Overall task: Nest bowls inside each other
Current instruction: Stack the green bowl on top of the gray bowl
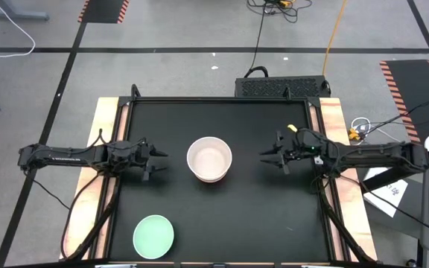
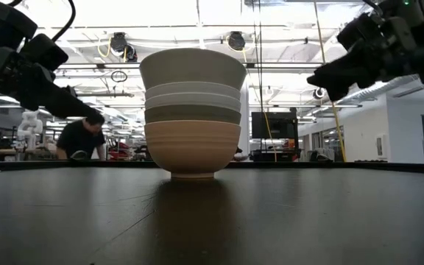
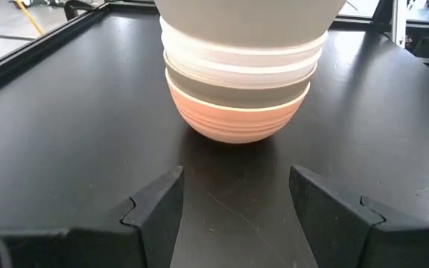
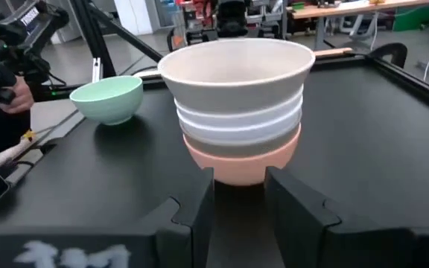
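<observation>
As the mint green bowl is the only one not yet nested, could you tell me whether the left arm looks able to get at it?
Probably yes: the mint green bowl sits alone on the bare table, and nothing lies between it and the open left gripper.

I see the black rectangular table mat (image 1: 222,216) edged by pale wooden side rails (image 1: 88,201). Just behind that mat sits a dark perforated metal box (image 1: 281,87), a black cable running away from it. Beside the mat's right edge lie white printed papers (image 1: 390,195). Beyond the mat, a person in a dark shirt (image 2: 81,140) bends over.
</observation>
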Available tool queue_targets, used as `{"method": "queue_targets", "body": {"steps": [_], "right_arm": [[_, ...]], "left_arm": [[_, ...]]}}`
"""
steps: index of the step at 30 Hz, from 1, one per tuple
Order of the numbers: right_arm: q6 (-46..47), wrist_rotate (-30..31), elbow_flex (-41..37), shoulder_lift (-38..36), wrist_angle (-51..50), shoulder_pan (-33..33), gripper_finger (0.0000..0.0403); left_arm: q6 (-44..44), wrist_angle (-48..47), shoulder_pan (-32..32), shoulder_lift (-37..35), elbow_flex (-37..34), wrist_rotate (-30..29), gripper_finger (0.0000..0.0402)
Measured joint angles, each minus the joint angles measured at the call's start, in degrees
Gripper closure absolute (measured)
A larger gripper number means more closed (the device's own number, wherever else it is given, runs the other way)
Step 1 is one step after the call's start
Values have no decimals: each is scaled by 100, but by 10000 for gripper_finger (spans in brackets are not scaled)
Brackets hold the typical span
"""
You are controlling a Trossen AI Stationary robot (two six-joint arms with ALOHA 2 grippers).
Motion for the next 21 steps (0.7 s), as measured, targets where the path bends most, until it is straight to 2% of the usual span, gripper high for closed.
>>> {"method": "queue_targets", "body": {"steps": [12,18,21], "right_arm": [[370,-2,-576,-778,36,23,289],[743,-9,-1099,-1059,382,273,289],[748,-4,-1110,-1170,203,398,289]], "left_arm": [[-15,-135,1,0,0,0,156],[-52,-152,0,0,0,4,156],[-48,-145,0,2,0,4,156]]}}
